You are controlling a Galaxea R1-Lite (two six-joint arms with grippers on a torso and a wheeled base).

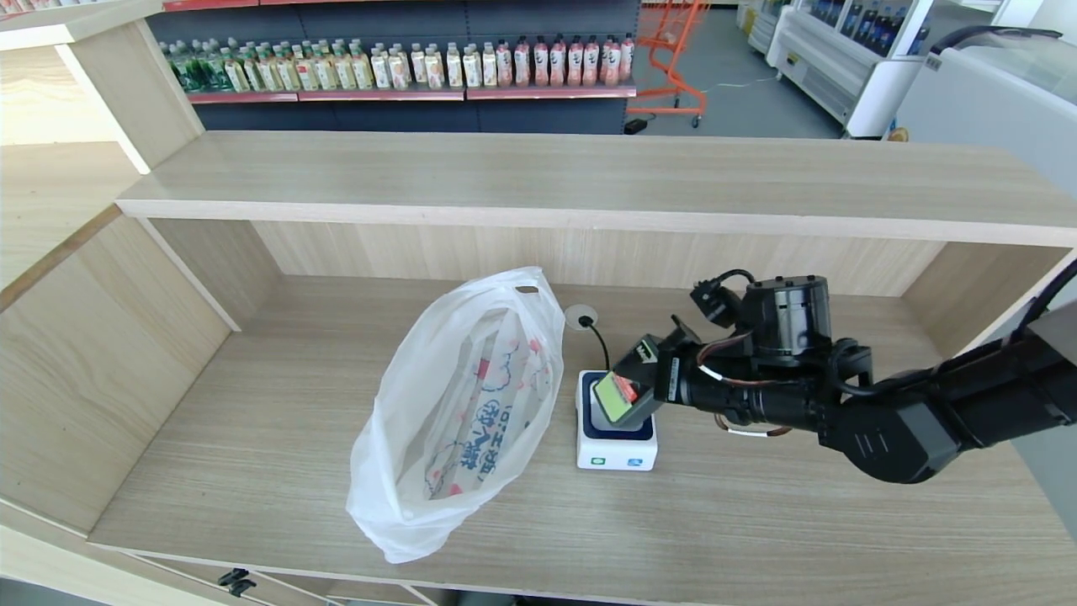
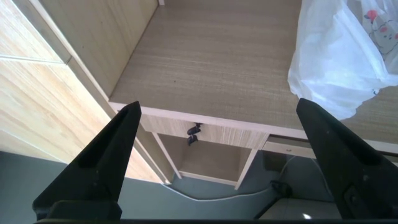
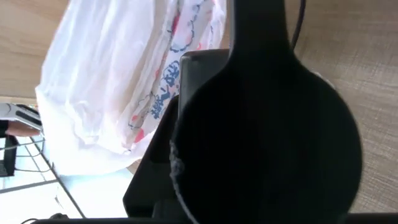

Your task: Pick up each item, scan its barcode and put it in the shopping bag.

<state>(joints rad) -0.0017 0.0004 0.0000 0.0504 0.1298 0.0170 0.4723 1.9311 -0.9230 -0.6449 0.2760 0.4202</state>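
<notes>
While our left gripper (image 2: 219, 106) hangs wide open off the counter's (image 1: 757, 522) near edge, 1 shopping bag (image 1: 391, 513) lies left of centre, mouth agape to receive goods, nothing inside. Farther, mid-frame, our right gripper (image 1: 633, 383) clamps 1 green item (image 1: 610, 401) over 1 scanner (image 1: 617, 453), presumably for its barcode.

Shop: bottle shelves (image 1: 404, 69), freezers (image 1: 846, 63)

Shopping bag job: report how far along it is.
Done: the white plastic shopping bag holds nothing yet. In hand: the right hand grips a small green-faced box over the white scanner with the dark blue top. Left: putting that box in the bag. The left hand hangs open beyond the light wooden counter at its front edge.
</notes>
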